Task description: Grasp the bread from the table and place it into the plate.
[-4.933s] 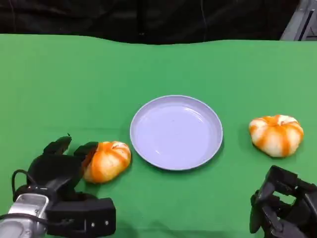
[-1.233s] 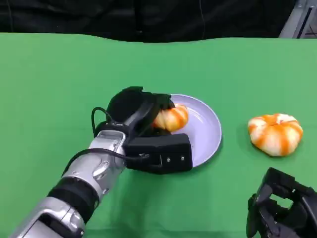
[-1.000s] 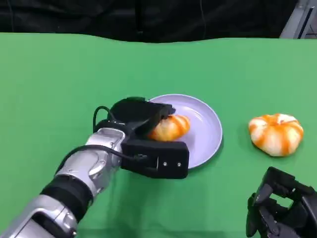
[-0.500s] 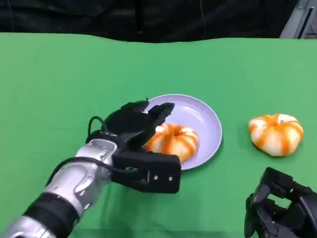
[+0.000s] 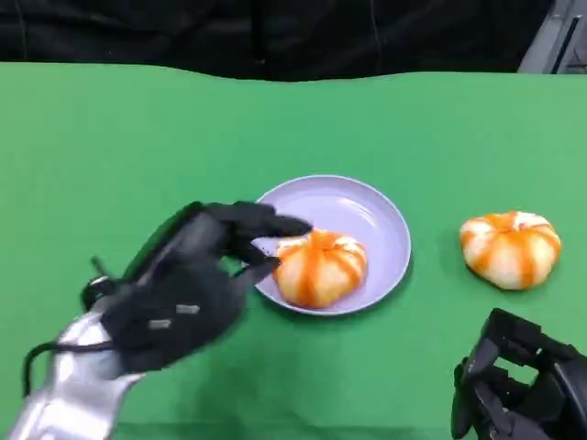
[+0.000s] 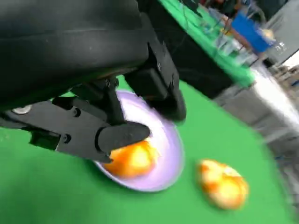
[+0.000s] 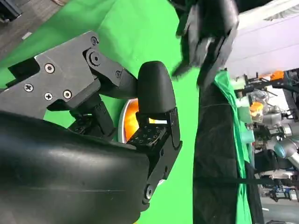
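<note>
Bread point(image 5: 317, 267): lay in the plate point(image 5: 378, 223), frame centre.
Left hand point(image 5: 197, 275): fingers spread, empty, at the plate's left edge.
Right hand point(image 5: 523, 390): lower right, grip unclear.

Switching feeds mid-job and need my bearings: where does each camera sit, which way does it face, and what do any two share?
Head view: high on the robot, looking down at the green table; left hand open beside the plate, right hand low.
Left wrist view: behind the left hand, facing the plate.
Right wrist view: behind the right hand, along the table.
Head and left wrist views share the bread in the plate and the second bread.
</note>
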Action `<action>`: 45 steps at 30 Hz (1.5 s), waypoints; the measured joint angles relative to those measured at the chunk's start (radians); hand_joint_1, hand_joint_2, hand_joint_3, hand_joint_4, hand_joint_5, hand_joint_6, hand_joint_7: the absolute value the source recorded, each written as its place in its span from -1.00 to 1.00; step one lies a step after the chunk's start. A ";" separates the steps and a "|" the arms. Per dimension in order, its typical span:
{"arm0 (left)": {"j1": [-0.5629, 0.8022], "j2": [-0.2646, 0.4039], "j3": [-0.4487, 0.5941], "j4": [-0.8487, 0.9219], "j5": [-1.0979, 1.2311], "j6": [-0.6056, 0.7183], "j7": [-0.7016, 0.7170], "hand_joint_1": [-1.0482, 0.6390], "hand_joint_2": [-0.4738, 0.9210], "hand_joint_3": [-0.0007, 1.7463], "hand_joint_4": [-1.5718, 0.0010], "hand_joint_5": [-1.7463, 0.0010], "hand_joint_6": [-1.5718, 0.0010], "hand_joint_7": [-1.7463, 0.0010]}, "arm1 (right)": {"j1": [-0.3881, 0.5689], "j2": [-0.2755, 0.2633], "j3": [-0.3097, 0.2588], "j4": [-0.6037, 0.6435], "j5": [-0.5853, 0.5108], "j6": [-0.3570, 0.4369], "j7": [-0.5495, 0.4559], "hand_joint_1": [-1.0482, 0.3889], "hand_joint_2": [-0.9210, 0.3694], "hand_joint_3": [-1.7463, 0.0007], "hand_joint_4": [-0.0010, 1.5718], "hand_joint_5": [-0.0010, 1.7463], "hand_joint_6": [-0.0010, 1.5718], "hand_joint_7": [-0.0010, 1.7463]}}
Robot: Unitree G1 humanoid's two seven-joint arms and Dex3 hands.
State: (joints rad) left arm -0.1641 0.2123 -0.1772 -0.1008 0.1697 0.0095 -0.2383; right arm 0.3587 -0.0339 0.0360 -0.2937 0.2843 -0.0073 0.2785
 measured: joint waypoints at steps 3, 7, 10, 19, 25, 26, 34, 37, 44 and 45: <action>0.085 -0.002 0.072 -0.074 -0.165 0.037 -0.065 0.16 0.57 0.31 0.00 -0.95 -0.01 -0.64 | -0.006 -0.001 -0.005 0.007 0.000 0.000 0.003 0.24 -0.56 -0.22 0.15 1.00 -0.01 0.83; 0.194 0.037 0.151 -0.189 -0.345 0.089 -0.173 0.18 0.50 0.42 0.01 -0.95 0.04 -0.72 | -0.017 -0.002 -0.012 0.023 0.001 0.000 0.007 0.24 -0.55 -0.21 0.15 1.00 -0.01 0.83; 0.289 0.068 0.192 -0.248 -0.420 0.092 -0.233 0.17 0.45 0.47 -0.01 -0.95 0.02 -0.75 | -0.022 -0.001 -0.020 0.035 0.001 0.000 0.008 0.24 -0.55 -0.20 0.14 1.00 -0.02 0.83; 0.510 0.065 0.238 -0.252 -0.529 0.040 -0.305 0.22 0.50 0.43 -0.08 -1.00 0.05 -0.92 | -0.052 -0.006 -0.045 0.089 0.020 -0.010 0.046 0.24 -0.58 -0.15 0.12 1.00 0.00 0.78; 0.556 0.021 0.243 -0.157 -0.560 -0.033 -0.344 0.24 0.51 0.44 -0.05 -1.00 0.10 -0.98 | -0.077 -0.019 -0.074 0.130 0.024 -0.029 0.073 0.23 -0.57 -0.15 0.12 1.00 0.00 0.79; 0.558 0.016 0.243 -0.142 -0.556 -0.048 -0.347 0.24 0.51 0.44 -0.04 -1.00 0.11 -0.98 | -0.080 -0.019 -0.077 0.139 0.027 -0.033 0.082 0.22 -0.57 -0.15 0.12 1.00 -0.01 0.79; 0.531 0.008 0.242 -0.086 -0.504 -0.103 -0.336 0.32 0.53 0.48 -0.05 -1.00 0.10 -0.96 | -0.084 -0.029 -0.100 0.160 0.039 -0.052 0.112 0.22 -0.58 -0.14 0.11 1.00 -0.03 0.79; 0.527 -0.003 0.243 -0.080 -0.500 -0.119 -0.321 0.36 0.54 0.50 -0.04 -1.00 0.11 -0.97 | -0.081 -0.030 -0.100 0.156 0.040 -0.051 0.114 0.22 -0.59 -0.15 0.10 1.00 -0.04 0.79; 0.524 -0.008 0.246 -0.078 -0.486 -0.128 -0.302 0.41 0.55 0.52 -0.04 -1.00 0.12 -1.00 | -0.081 -0.030 -0.094 0.156 0.037 -0.052 0.116 0.21 -0.58 -0.15 0.10 1.00 -0.03 0.81; 0.521 -0.008 0.246 -0.078 -0.484 -0.128 -0.302 0.41 0.55 0.52 -0.04 -1.00 0.13 -1.00 | -0.081 -0.030 -0.093 0.155 0.037 -0.052 0.115 0.21 -0.57 -0.15 0.10 1.00 -0.02 0.81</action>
State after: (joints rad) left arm 0.3569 0.2047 0.0691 -0.1790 -0.3145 -0.1186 -0.5402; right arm 0.2780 -0.0634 -0.0569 -0.1383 0.3214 -0.0591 0.3933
